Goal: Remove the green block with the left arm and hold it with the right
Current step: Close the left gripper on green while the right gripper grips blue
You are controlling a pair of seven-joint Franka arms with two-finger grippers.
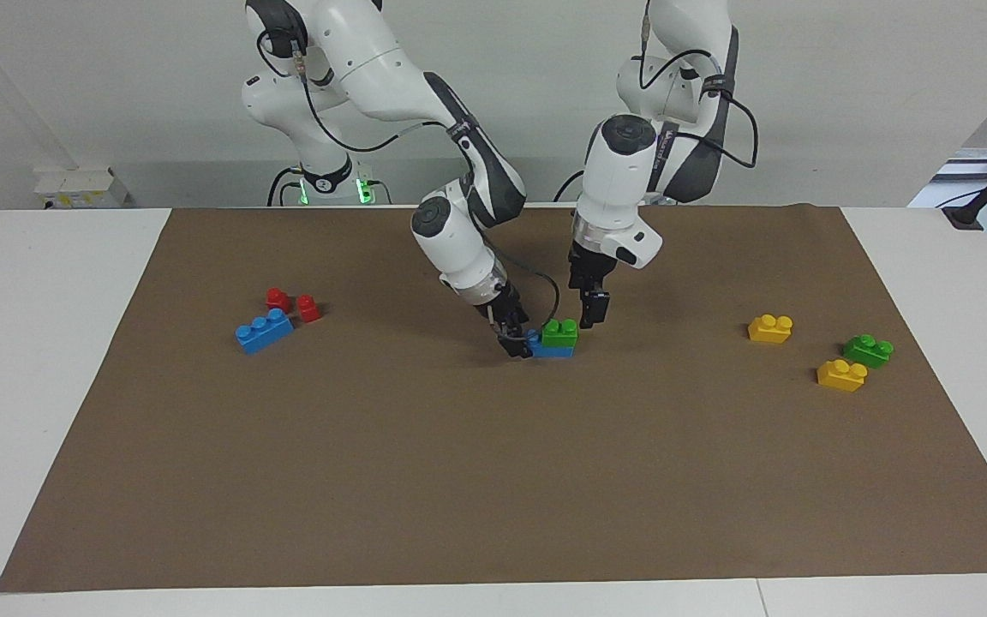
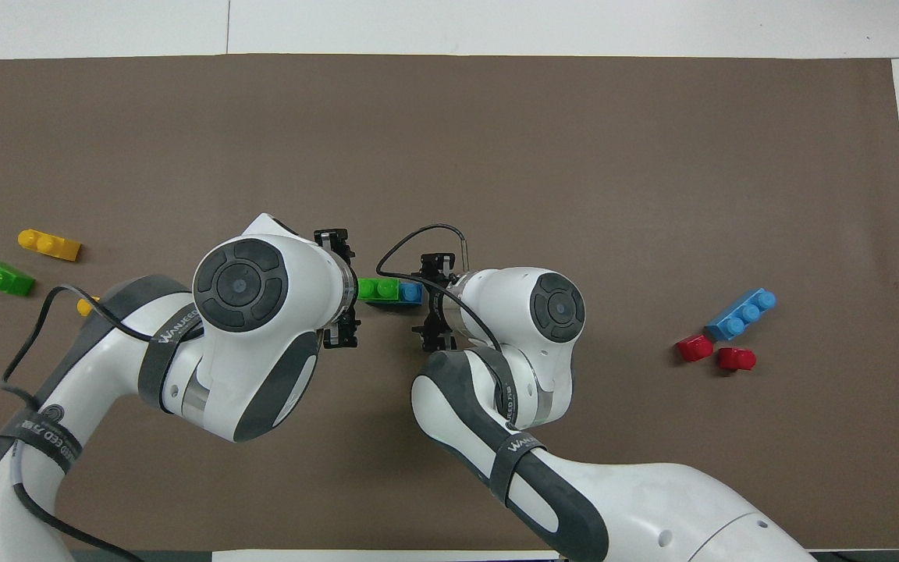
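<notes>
The bright green block sits stacked on a blue brick in the middle of the brown mat; both also show in the overhead view, the green block beside the blue brick. My right gripper is down at the mat, closing around the blue brick's end toward the right arm's side. My left gripper hangs open just beside the green block on the left arm's side, slightly above it and not touching it.
Two yellow bricks and a darker green brick lie toward the left arm's end. A long blue brick and two red bricks lie toward the right arm's end.
</notes>
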